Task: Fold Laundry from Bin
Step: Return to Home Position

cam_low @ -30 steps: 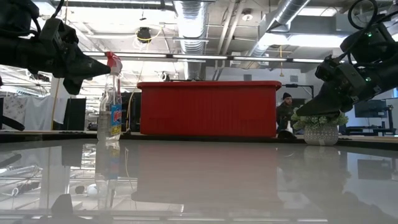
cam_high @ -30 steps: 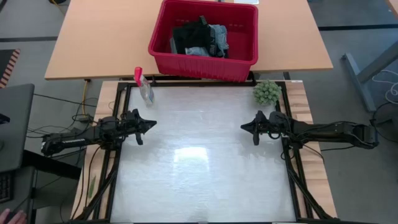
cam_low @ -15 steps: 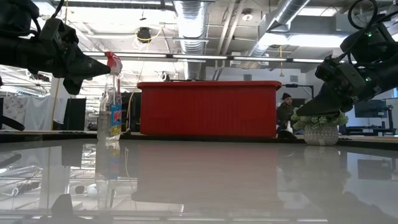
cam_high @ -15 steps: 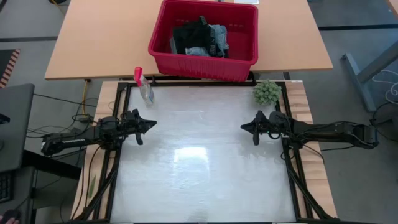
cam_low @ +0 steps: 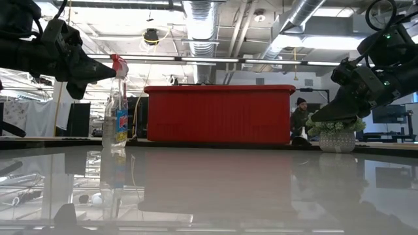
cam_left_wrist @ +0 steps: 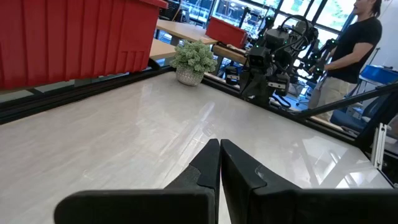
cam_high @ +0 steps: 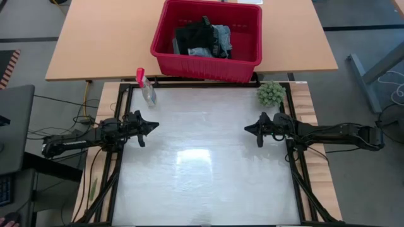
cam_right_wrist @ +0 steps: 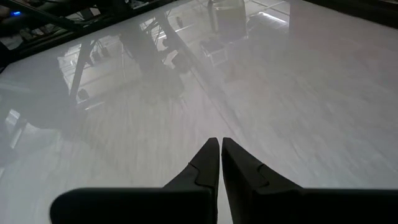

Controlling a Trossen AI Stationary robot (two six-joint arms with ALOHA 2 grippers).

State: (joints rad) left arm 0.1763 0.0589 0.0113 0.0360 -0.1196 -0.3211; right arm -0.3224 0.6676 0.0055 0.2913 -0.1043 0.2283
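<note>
High view, clock positions on the white tabletop [cam_high: 202,170]:

- 9 o'clock: left gripper [cam_high: 153,125] hovers over the tabletop edge and points inward. Fingers [cam_left_wrist: 208,165] are pressed together and hold nothing.
- 11 o'clock: spray bottle [cam_high: 147,89] stands upright at the far corner. The body is clear, and the liquid level can't be read.
- 12 o'clock: bin [cam_high: 202,67] sits on the wooden tabletop [cam_high: 95,44] beyond the white one, just past the black frame. The laundry [cam_high: 203,39] is all inside it, bunched in a heap toward the middle. There is black cloth on the left, grey-blue denim-like cloth on the right, and a light blue bit at the front.
- 1 o'clock: green plant ball [cam_high: 270,93] sits in a small pale pot.
- 3 o'clock: right gripper [cam_high: 247,128] mirrors the left and points inward. Its fingers [cam_right_wrist: 208,163] are closed against each other and empty.

Materials:
- The bottle is thin clear plastic with a red trigger top.
- The bin is bright red rectangular plastic with a thick rim, tapered walls and fine vertical ribs.
- The cloth is soft and rumpled, not folded.
- The plant is fuzzy and round.
- The white tabletop is glossy and reflects the ceiling lights.
- The wooden tabletop is matte and light tan.
- The fingers are dark, matte and wedge-tipped.
</note>
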